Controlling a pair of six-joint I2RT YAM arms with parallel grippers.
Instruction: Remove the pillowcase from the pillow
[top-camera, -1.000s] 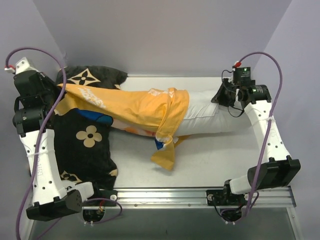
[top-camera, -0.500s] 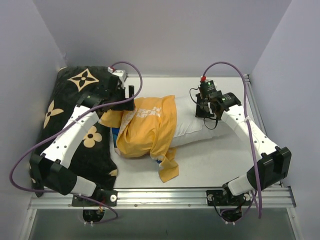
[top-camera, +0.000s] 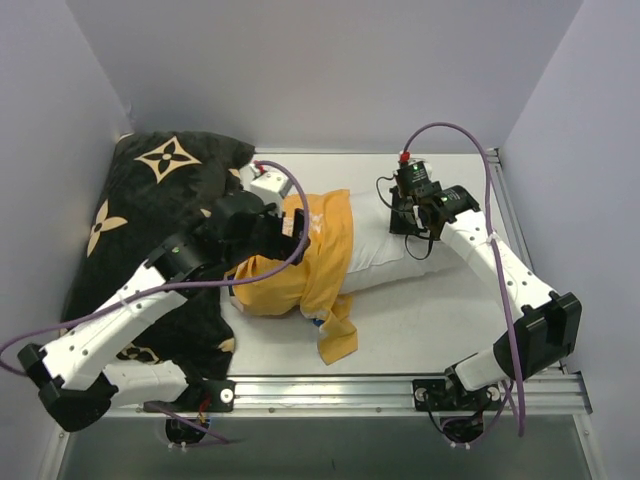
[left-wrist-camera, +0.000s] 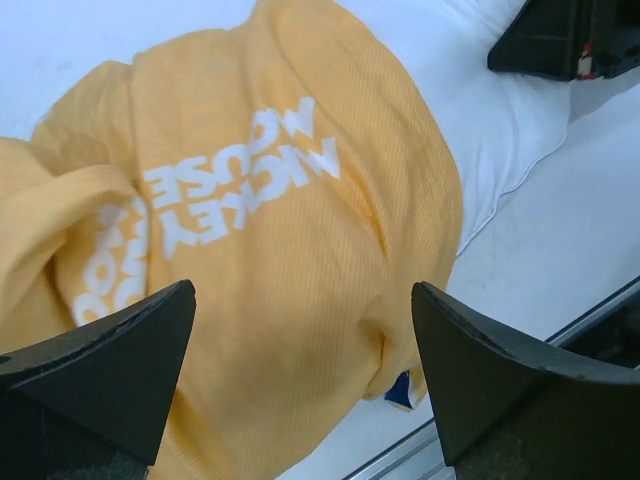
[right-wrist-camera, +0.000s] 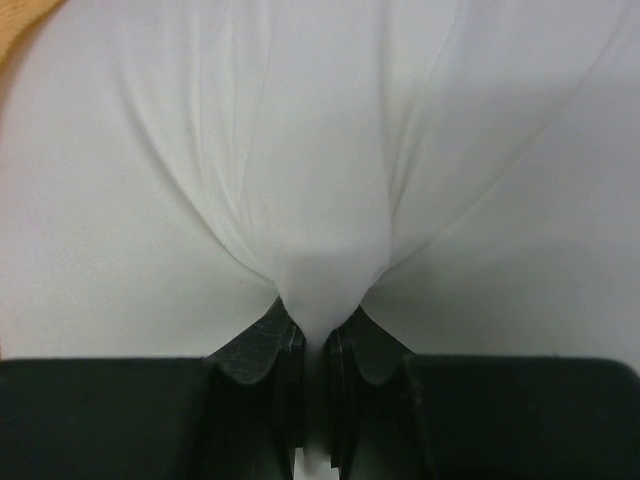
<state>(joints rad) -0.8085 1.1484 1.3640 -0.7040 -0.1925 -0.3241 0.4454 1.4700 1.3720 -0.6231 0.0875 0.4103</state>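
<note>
Left claw (left-wrist-camera: 300, 300) hangs with jaws spread wide, gripping nothing, just above the pillowcase (left-wrist-camera: 270, 200). It is thin ribbed orange-yellow cloth with white lettering, bunched in soft folds over the pillow's left end. Farther off, the right claw (right-wrist-camera: 312, 340) pinches a puckered tuck of the pillow (right-wrist-camera: 300, 150), smooth, white and plump. Roughly half looks bared; the bunched remainder is not yet pulled off.

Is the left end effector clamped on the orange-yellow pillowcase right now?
No: the left end effector stands wide open, its fingers spread apart with the pillowcase lying unpinched between them.
</note>
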